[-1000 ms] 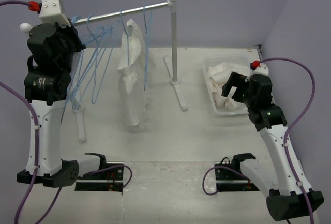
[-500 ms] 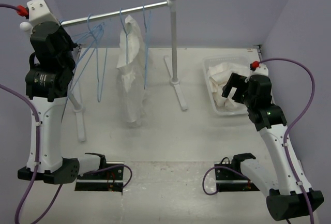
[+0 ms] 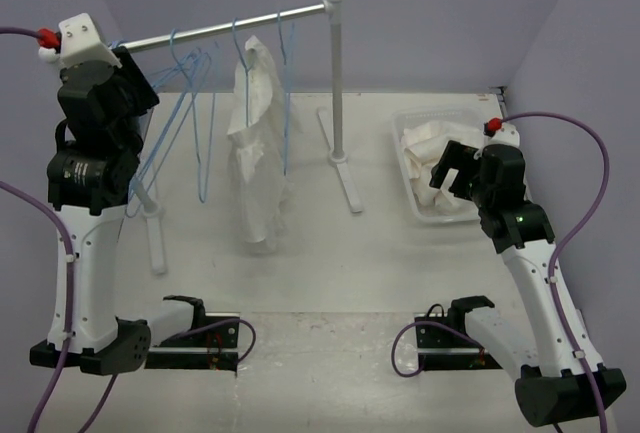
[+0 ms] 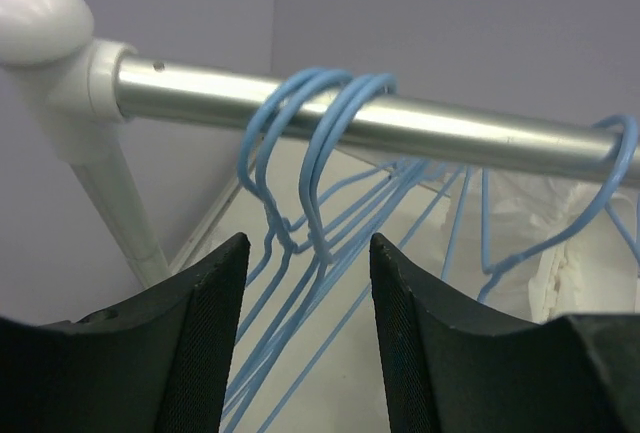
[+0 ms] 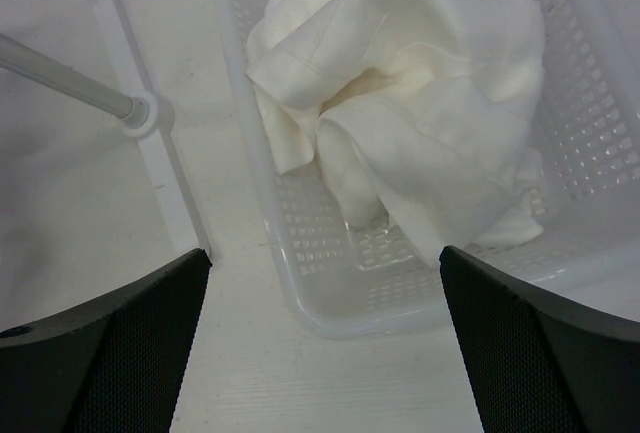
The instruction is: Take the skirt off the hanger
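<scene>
Two white garments, one clear basket [image 5: 360, 318]; skirt [image 5: 400, 103] crumpled inside it; longer garment [image 3: 255, 153] hangs on rail [image 3: 230, 25] among blue hangers [image 4: 310, 153], number unclear; left gripper [image 4: 305, 343] fingers apart below rail; right gripper [image 5: 320, 353] fingers apart above basket, empty.

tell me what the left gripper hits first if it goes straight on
Most likely the blue hanger hooks, framed between the open fingers of the left gripper; the metal rail sits just behind them. Depth is uncertain.

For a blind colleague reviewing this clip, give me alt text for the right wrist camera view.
A crumpled white garment lies in a clear plastic basket, seen from above. The right gripper, black fingers spread wide, frames the bottom corners; the rack's foot lies on the left.
</scene>
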